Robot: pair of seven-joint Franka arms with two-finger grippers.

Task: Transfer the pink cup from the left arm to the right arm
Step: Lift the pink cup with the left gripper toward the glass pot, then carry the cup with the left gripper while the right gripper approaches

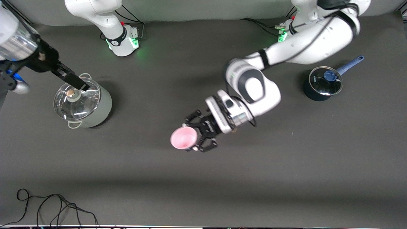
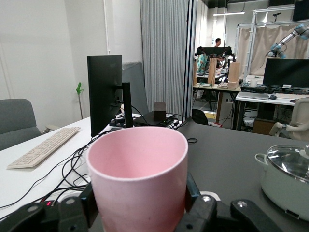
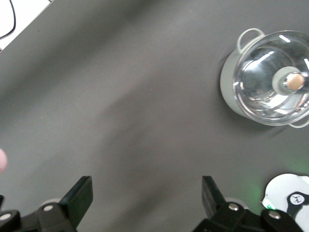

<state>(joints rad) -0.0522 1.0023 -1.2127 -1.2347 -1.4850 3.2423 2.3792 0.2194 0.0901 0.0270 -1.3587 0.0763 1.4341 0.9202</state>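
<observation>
Pink cup held upright over mid-desk, mouth turned up.

The left gripper [image 1: 197,137] has its fingers [image 2: 192,193] clamped on the pink cup [image 1: 183,138], whose long axis runs upright, across the level-pointing fingers. The right gripper [image 3: 147,195], fingers spread wide and empty, hangs well apart, over the grey lidded pot [image 1: 83,105]; it must close that gap.

A pale green lidded pot [image 1: 83,103] stands under the right hand. A dark blue saucepan [image 1: 321,83] sits well apart from the left hand; black cable [image 1: 54,206] lies nearest the front camera.
</observation>
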